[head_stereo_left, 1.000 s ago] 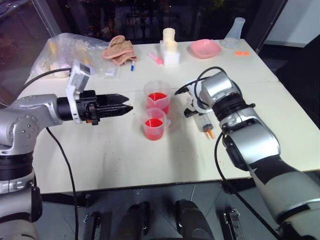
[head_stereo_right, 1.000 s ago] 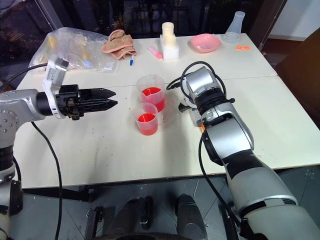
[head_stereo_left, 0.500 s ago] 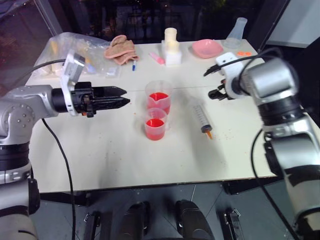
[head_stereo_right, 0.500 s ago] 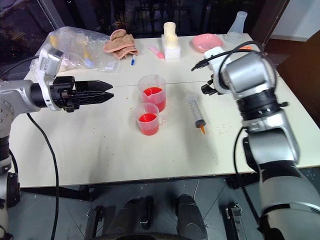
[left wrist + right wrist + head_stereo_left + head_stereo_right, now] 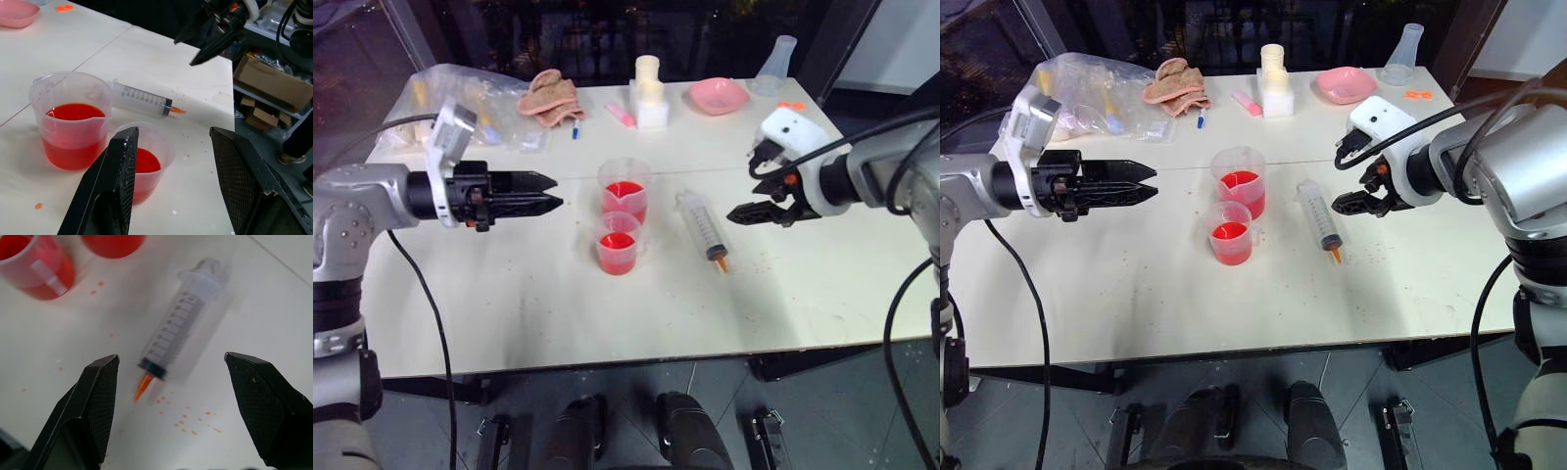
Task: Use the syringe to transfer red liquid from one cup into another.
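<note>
Lying flat on the table point(image 5: 529, 313), unheld: syringe point(image 5: 701, 227), just right of the two cups, orange tip toward the near edge. Hovering well left of the cups, left gripper point(image 5: 551, 193), fingers apart, empty. Hovering just right of the syringe, right gripper point(image 5: 736, 212), empty, gap hard to judge from the head views.

Seen from the left wrist: black fingers point(image 5: 110, 196) spread wide, big cup point(image 5: 73, 120) and small cup point(image 5: 144, 159) both holding red liquid point(image 5: 73, 115), syringe beyond them.

Seen from the right wrist: fingers point(image 5: 95, 401) wide apart, syringe between them below, red droplets point(image 5: 188, 423) speckled beside its tip.
</note>
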